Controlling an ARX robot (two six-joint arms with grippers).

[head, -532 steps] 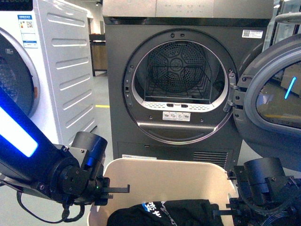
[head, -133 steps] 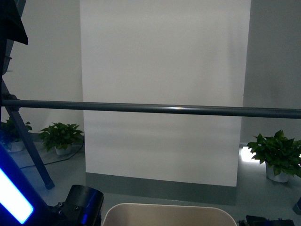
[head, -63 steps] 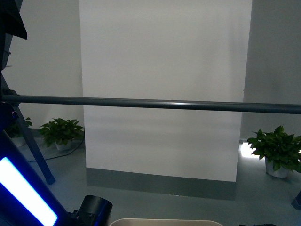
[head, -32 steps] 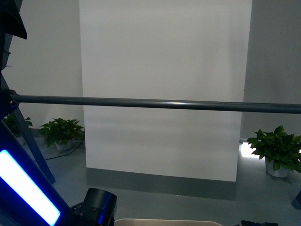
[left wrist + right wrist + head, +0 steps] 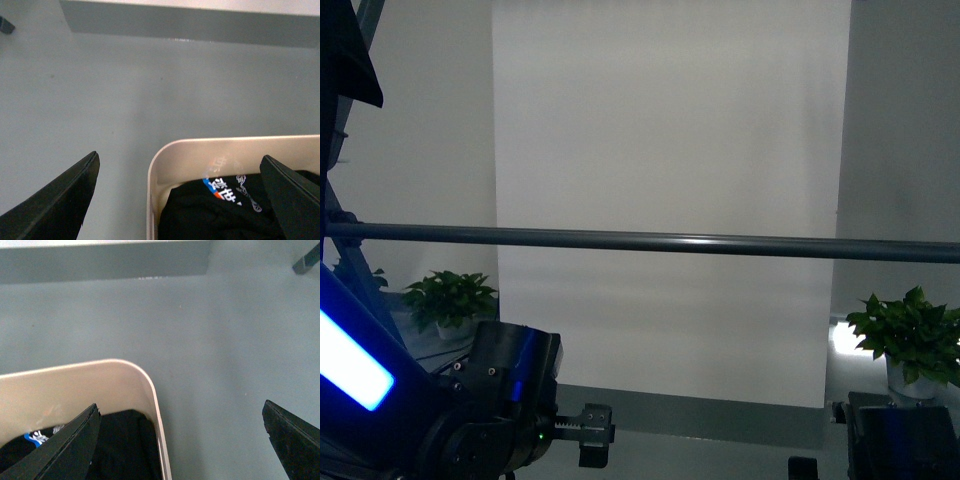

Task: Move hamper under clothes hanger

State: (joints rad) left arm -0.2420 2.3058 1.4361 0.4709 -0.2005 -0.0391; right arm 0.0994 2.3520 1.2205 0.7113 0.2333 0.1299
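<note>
Front view: the clothes hanger [image 5: 650, 241] shows as one long dark-grey horizontal bar running across the whole frame, with a slanted leg and dark frame parts at the far left edge. Behind it stands a white panel [image 5: 670, 190] against a grey wall, with a grey skirting strip at floor level. Two potted plants sit on the floor, one at lower left [image 5: 445, 300] and one at lower right [image 5: 910, 335]. The left arm, with a lit blue strip, occupies the lower left corner; the right arm is only partly visible at the lower right edge. The hamper does not appear in this view.

Left wrist view: the left pincer [image 5: 182, 197] stands wide apart, its two dark fingers [image 5: 55, 197] at either side of the frame and closed on nothing. One finger sits outside the hamper [image 5: 160, 160] wall over the grey floor [image 5: 100, 90]; the other lies over the hamper interior. The hamper's rounded beige corner rests on the floor, well away from the grey skirting strip. Inside lies a black garment [image 5: 215, 212] with blue and white print.

Right wrist view: the right pincer [image 5: 182, 437] is likewise spread wide and empty, one finger [image 5: 60, 445] over the hamper interior, the other over bare floor. The opposite rounded corner of the hamper is visible, with the black garment inside.
</note>
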